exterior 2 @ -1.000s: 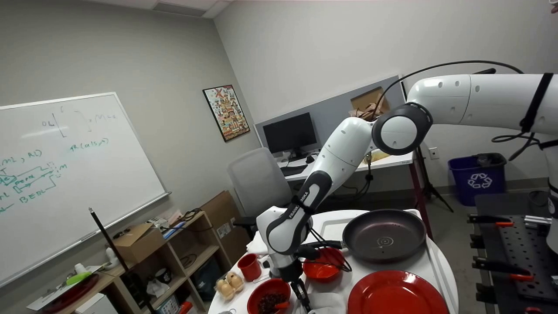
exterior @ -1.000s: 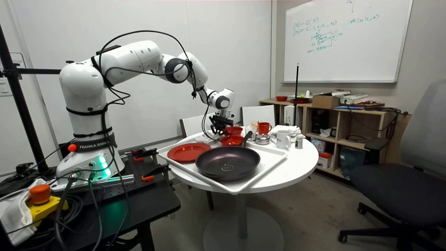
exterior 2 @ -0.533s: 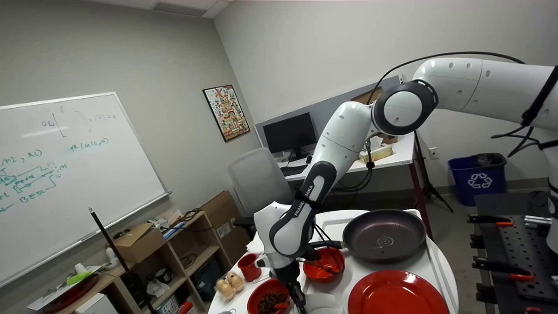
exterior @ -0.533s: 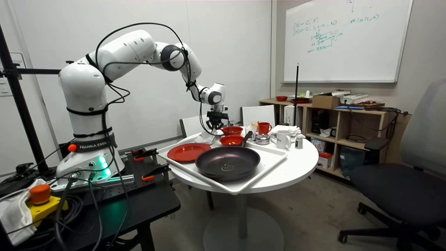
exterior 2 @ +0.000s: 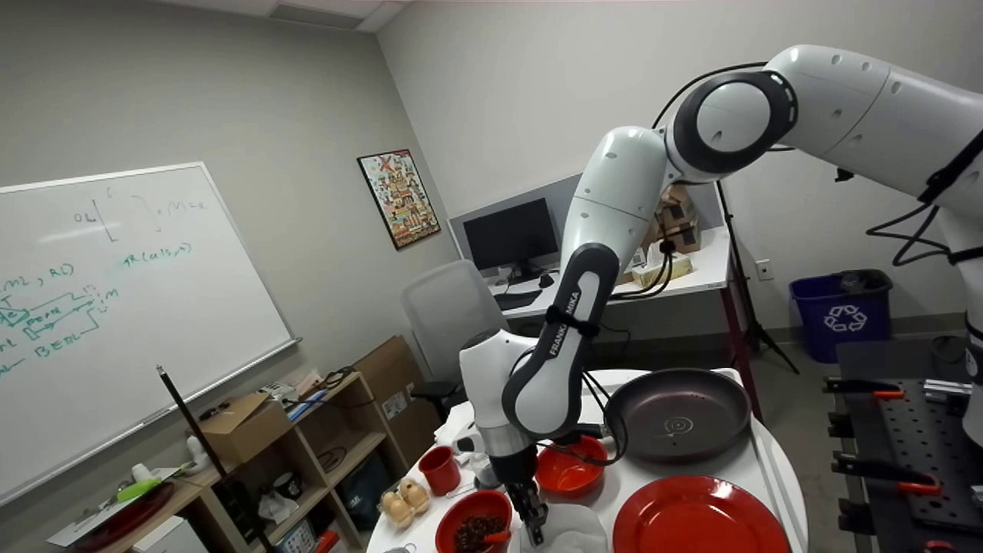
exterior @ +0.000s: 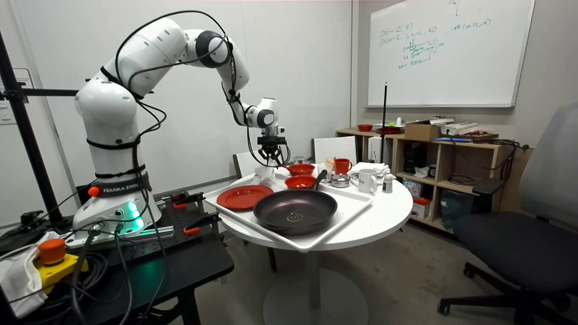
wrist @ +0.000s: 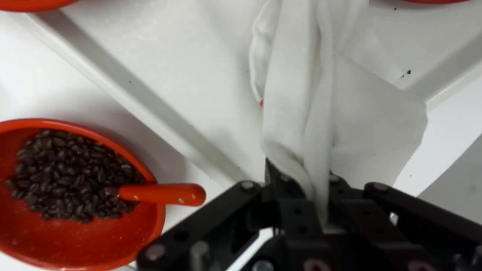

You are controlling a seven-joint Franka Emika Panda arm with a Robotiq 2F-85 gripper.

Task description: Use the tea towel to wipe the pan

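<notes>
A white cloth, the tea towel (wrist: 290, 86), is pinched between the fingers of my gripper (wrist: 301, 171) in the wrist view. The towel (exterior: 265, 174) hangs from the fingertips in bunched folds, its lower part reaching down to the far end of the tray behind the red plate. In both exterior views the gripper (exterior: 269, 161) points downward, with the towel (exterior 2: 572, 528) below it. The large dark pan (exterior: 294, 208) sits on the tray, apart from gripper and towel; the pan (exterior 2: 676, 415) has nothing in it.
Beside the pan lies a flat red plate (exterior: 244, 197) on the white tray (exterior: 306, 246). A small red bowl (exterior 2: 572, 468) stands by the pan handle. A red bowl of dark beans (wrist: 75, 177) with a red-handled utensil is close to the gripper. Mugs (exterior: 367, 179) stand further right.
The arm has risen and drawn back toward its base. My gripper has gone from tilted to more upright, and the towel has been pulled up higher from the tray with it.
</notes>
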